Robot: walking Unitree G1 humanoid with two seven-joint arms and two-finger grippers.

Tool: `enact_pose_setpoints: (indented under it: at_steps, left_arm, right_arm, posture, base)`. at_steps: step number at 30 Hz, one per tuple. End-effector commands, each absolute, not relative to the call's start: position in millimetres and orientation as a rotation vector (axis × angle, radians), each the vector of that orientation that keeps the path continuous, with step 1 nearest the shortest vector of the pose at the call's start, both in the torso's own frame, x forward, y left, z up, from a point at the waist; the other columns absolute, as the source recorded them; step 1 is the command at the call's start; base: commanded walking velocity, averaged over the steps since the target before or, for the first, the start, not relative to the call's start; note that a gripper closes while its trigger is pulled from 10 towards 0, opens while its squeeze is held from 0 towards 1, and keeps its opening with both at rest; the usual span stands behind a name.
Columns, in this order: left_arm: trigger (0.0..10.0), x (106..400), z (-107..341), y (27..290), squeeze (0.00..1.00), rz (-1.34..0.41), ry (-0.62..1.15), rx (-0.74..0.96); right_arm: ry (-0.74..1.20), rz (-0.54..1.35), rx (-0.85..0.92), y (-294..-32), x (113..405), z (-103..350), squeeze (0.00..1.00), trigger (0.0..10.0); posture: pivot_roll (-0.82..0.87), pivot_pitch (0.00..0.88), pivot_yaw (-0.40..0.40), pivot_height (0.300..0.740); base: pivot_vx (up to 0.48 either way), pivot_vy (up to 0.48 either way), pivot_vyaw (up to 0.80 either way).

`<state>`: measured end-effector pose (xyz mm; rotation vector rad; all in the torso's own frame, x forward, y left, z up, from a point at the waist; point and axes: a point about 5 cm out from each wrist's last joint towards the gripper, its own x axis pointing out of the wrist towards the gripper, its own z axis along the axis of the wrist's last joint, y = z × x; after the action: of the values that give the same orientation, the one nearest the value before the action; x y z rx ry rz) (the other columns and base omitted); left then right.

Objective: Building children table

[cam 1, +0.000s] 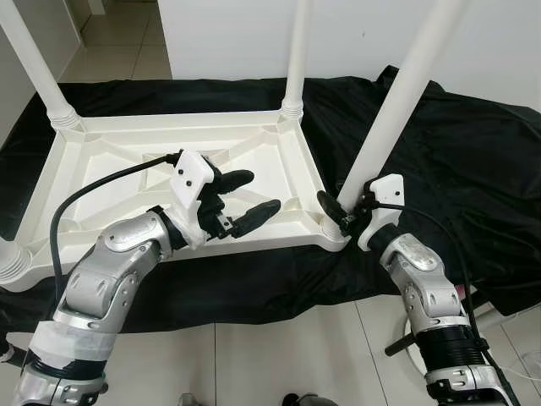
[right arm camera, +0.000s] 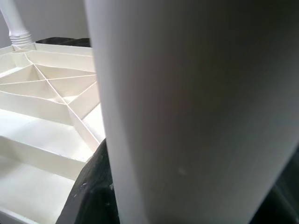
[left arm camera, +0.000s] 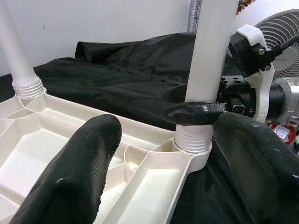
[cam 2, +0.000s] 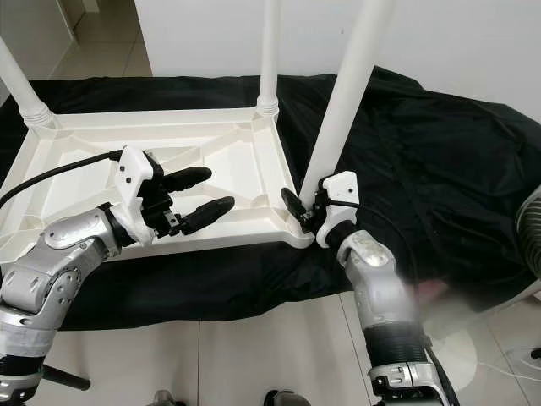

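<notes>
White table leg (cam 1: 397, 106) clenched in right gripper (cam 1: 341, 211) at upturned tabletop (cam 1: 110, 161) corner, left gripper (cam 1: 245, 199) released, fingers spread.

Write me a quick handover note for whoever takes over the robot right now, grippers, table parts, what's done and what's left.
Right gripper: shut on the near-right leg, low down by its threaded base at the corner socket.
Left gripper: open, holding nothing, hovering over the ribbed underside.
Tabletop: upside down on the black cloth.
Done: far-left leg and far-right leg stand in their sockets; a fourth leg base shows at the near-left corner.
Left: finish seating the near-right leg, which leans; cannot tell how tight. Then turn the table upright.
</notes>
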<state>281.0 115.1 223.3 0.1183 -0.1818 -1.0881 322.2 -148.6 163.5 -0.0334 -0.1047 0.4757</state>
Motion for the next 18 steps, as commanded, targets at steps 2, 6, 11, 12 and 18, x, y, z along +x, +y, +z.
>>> enact_pose_setpoints:
  at_steps: [2, 6, 11, 12, 18]
  left_arm:
    - [10.0, 279.8, 223.3, 115.3, 0.00, -1.113, -0.184, 0.140]
    - [10.0, 279.7, 223.2, 115.5, 0.00, -1.113, -0.184, 0.139]
    - [10.0, 279.5, 223.5, 114.5, 0.00, -1.116, -0.186, 0.139]
    - [10.0, 279.5, 223.5, 114.5, 0.00, -1.116, -0.186, 0.139]
    - [10.0, 279.3, 224.1, 113.4, 0.00, -1.118, -0.190, 0.141]
  right_arm:
    - [0.031, 0.314, 0.043, -141.9, 316.6, 133.6, 0.00, 10.0]
    - [0.020, 0.255, 0.069, -137.8, 316.1, 135.5, 0.00, 10.0]
    - [-0.023, 0.057, 0.170, -114.8, 311.1, 140.6, 0.00, 10.0]
    - [-0.023, 0.057, 0.170, -114.8, 311.1, 140.6, 0.00, 10.0]
    - [-0.032, -0.036, 0.213, -100.4, 308.0, 143.8, 0.00, 10.0]
  posture:
    - [-0.03, 0.115, -0.027, 0.740]
    - [-0.03, 0.114, -0.030, 0.740]
    - [-0.03, 0.107, -0.034, 0.740]
    - [-0.03, 0.107, -0.034, 0.740]
    - [-0.02, 0.096, -0.040, 0.740]
  base:
    - [0.000, 0.000, 0.00]
    - [0.000, 0.000, 0.00]
    - [0.000, 0.000, 0.00]
    - [0.000, 0.000, 0.00]
    - [0.000, 0.000, 0.00]
